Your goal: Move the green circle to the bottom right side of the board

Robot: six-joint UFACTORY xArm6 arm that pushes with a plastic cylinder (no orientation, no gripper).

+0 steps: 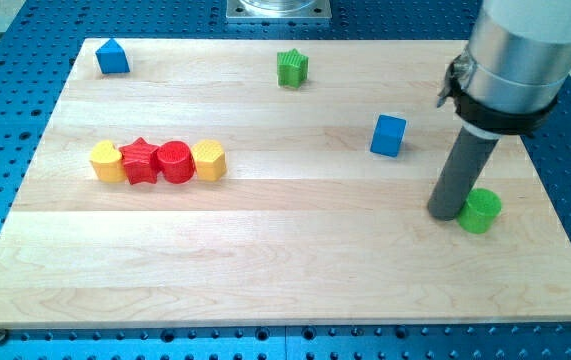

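The green circle (481,211) is a short green cylinder on the wooden board (295,270), at the view's right, below the middle. My tip (447,213) is the lower end of a dark rod that comes down from a large silver cylinder at the view's top right. The tip stands just left of the green circle, touching it or nearly so.
A blue cube (388,135) lies up and left of the tip. A green star (292,68) sits near the top edge. A blue pentagon-like block (112,57) is at top left. A row at left holds a yellow heart (107,161), red star (141,161), red circle (175,161) and yellow hexagon (209,160).
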